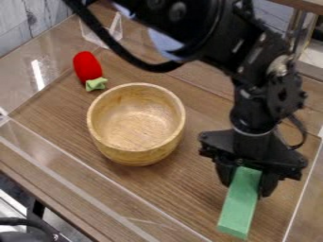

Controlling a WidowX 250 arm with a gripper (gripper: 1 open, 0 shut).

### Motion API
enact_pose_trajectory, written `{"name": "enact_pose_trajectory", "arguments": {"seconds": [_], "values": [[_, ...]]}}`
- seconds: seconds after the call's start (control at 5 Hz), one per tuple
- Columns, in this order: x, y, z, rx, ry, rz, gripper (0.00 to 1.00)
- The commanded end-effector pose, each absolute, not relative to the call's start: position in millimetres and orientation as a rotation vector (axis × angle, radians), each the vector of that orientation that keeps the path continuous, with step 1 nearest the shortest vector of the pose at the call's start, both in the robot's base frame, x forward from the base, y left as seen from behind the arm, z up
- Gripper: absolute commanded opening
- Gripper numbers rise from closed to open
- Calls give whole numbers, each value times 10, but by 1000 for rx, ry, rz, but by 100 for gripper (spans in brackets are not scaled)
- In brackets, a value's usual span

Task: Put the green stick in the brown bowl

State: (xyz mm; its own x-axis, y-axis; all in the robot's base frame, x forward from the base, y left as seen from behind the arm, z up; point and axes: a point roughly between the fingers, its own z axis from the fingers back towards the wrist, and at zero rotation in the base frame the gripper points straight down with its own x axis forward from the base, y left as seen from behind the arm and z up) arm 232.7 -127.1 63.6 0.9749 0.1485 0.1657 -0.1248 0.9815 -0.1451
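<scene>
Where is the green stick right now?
The green stick is at the lower right of the camera view, its top end pinched in the claw, to the right of the brown bowl and not inside it.
</scene>
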Motion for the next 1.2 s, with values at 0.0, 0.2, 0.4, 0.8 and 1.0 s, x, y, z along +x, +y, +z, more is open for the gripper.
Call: {"name": "enact_pose_trajectory", "arguments": {"seconds": [0.0,0.2,0.4,0.8,1.0], "values": [[2446,-1350,988,-178,-248,135,0],[2464,-1177,1062,-169,-278,230,0],[2483,-981,1097,-153,-305,329,0],[2400,-467,1068,-141,-325,419,0],[2378,-470,1029,-166,-316,401,0]]}}
